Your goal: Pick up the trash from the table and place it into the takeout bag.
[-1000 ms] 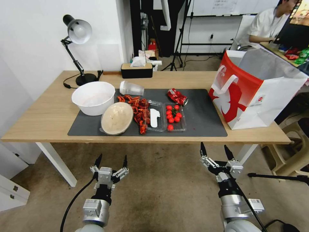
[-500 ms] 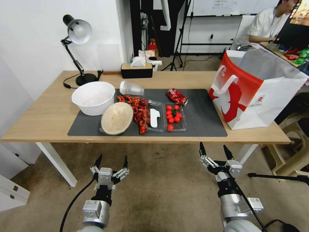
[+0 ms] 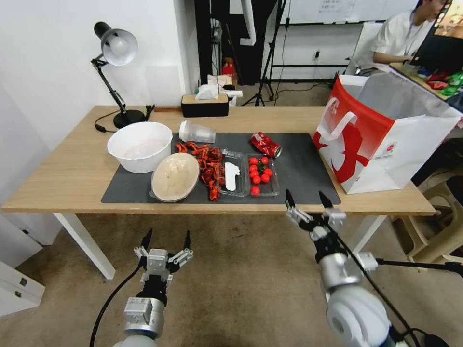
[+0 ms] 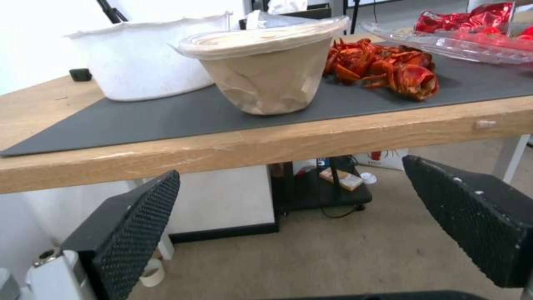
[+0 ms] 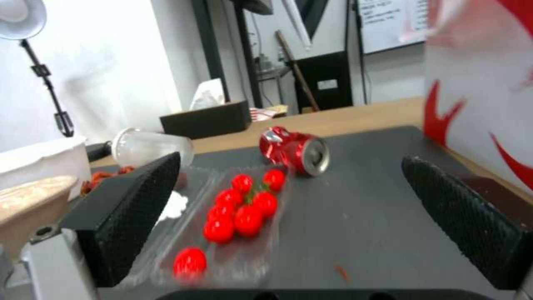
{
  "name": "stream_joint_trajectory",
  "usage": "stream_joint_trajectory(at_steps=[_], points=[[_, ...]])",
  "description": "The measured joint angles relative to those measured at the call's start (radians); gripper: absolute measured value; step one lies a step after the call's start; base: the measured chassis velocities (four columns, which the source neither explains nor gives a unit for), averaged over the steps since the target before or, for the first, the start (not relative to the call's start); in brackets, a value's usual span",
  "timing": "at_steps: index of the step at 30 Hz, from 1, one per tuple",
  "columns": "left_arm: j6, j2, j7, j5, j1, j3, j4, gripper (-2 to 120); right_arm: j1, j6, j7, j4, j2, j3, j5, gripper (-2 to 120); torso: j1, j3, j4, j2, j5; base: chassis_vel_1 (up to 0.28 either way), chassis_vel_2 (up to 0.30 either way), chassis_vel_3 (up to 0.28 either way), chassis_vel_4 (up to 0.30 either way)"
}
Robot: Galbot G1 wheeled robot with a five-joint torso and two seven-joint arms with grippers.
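On the table [image 3: 67, 178] the dark mat holds the trash: a crushed red can [image 3: 265, 144], a clear plastic cup [image 3: 197, 131] on its side, a round beige dish [image 3: 175, 176] and red shell leftovers [image 3: 208, 164]. The red-and-white takeout bag [image 3: 381, 135] stands open at the table's right end. My right gripper [image 3: 305, 193] is open at the table's front edge, facing the can [image 5: 294, 150] across the mat. My left gripper [image 3: 168, 233] is open short of the table, in front of the beige dish [image 4: 266, 71].
A clear tray of cherry tomatoes [image 3: 260, 176] lies left of the way from my right gripper to the can. A white bowl [image 3: 140, 144], a desk lamp [image 3: 115, 48] and a tissue box [image 3: 205, 103] stand at the back left. Bare mat lies right of the can, toward the bag.
My right gripper has risen and moved forward and left, from short of the table to its front edge. The left arm has stayed still.
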Motion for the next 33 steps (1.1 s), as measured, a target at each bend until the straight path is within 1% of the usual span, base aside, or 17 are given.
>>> stream_joint_trajectory(at_steps=[1,3,5,6,7,9,10,13,15,16,18,19,20,21,28,29,33], points=[[0.000,0.000,0.000,0.000,0.000,0.000,0.000,100,0.000,0.000,0.000,0.000,0.000,0.000,0.000,100,0.000,0.000,0.0000,0.000,0.0000,0.000,0.000,0.000,0.000],[0.001,0.001,0.000,0.000,-0.002,-0.001,0.002,100,0.066,-0.025,0.001,-0.024,-0.044,-0.020,0.039,100,0.000,0.000,0.0000,0.000,-0.0001,0.000,0.000,0.000,0.000],[0.002,0.001,0.000,0.000,-0.003,-0.002,0.003,100,0.080,-0.029,0.001,-0.030,-0.054,-0.026,0.046,100,0.000,0.000,-0.0001,0.000,0.0000,0.000,0.000,0.000,0.000],[0.003,0.001,0.000,0.000,-0.005,-0.004,0.005,100,0.119,-0.042,0.004,-0.047,-0.078,-0.040,0.064,100,0.000,0.000,-0.0001,0.000,-0.0001,0.000,0.000,0.000,0.000],[0.003,0.001,0.000,0.000,-0.005,-0.004,0.005,100,0.119,-0.042,0.004,-0.047,-0.078,-0.040,0.064,100,0.000,0.000,-0.0001,0.000,-0.0001,0.000,0.000,0.000,0.000],[0.009,0.001,0.000,-0.001,-0.011,-0.008,0.010,100,0.187,-0.059,0.011,-0.080,-0.114,-0.065,0.098,100,0.000,0.000,-0.0001,0.000,-0.0002,0.000,0.000,0.000,0.000],[0.009,0.001,0.000,-0.001,-0.011,-0.008,0.010,100,0.187,-0.059,0.011,-0.080,-0.114,-0.065,0.098,100,0.000,0.000,-0.0001,0.000,-0.0002,0.000,0.000,0.000,0.000],[0.018,0.002,0.000,-0.006,-0.020,-0.012,0.015,100,0.286,-0.092,0.019,-0.125,-0.151,-0.097,0.148,100,0.000,0.000,-0.0001,0.000,-0.0001,0.000,0.000,0.000,0.000],[0.019,0.002,0.000,-0.006,-0.021,-0.012,0.016,100,0.310,-0.101,0.021,-0.136,-0.158,-0.106,0.160,100,0.000,0.000,-0.0002,0.000,-0.0001,0.000,0.000,0.000,0.000],[0.021,0.002,0.000,-0.008,-0.025,-0.013,0.017,100,0.361,-0.124,0.024,-0.160,-0.174,-0.127,0.185,100,0.000,0.000,-0.0001,0.000,-0.0001,0.000,0.000,0.000,0.000],[0.021,0.002,0.000,-0.008,-0.025,-0.013,0.017,100,0.361,-0.124,0.024,-0.160,-0.174,-0.127,0.185,100,0.000,0.000,-0.0001,0.000,-0.0001,0.000,0.000,0.000,0.000],[0.024,0.002,0.000,-0.011,-0.030,-0.017,0.022,100,0.469,-0.168,0.029,-0.213,-0.201,-0.183,0.239,100,0.000,0.000,-0.0001,0.000,-0.0001,0.000,0.000,0.000,0.000],[0.024,0.002,0.001,-0.012,-0.032,-0.017,0.024,100,0.502,-0.179,0.031,-0.229,-0.207,-0.204,0.251,100,0.000,0.000,-0.0001,0.000,-0.0002,0.000,0.000,0.000,0.000],[0.024,0.002,0.001,-0.012,-0.032,-0.017,0.024,100,0.502,-0.179,0.031,-0.229,-0.207,-0.204,0.251,100,0.000,0.000,-0.0001,0.000,-0.0002,0.000,0.000,0.000,0.000],[0.026,0.000,0.001,-0.016,-0.042,-0.026,0.038,100,0.735,-0.268,0.071,-0.361,-0.213,-0.362,0.299,100,0.000,0.000,0.0000,0.000,-0.0001,0.000,0.000,0.000,0.000],[0.026,0.000,0.001,-0.016,-0.042,-0.026,0.038,100,0.735,-0.268,0.071,-0.361,-0.213,-0.362,0.299,100,0.000,0.000,0.0000,0.000,-0.0001,0.000,0.000,0.000,0.000],[0.028,-0.001,0.001,-0.025,-0.048,-0.037,0.041,100,0.839,-0.310,0.092,-0.419,-0.204,-0.432,0.326,100,0.000,0.000,-0.0001,0.000,-0.0003,0.000,0.000,0.000,0.000]])
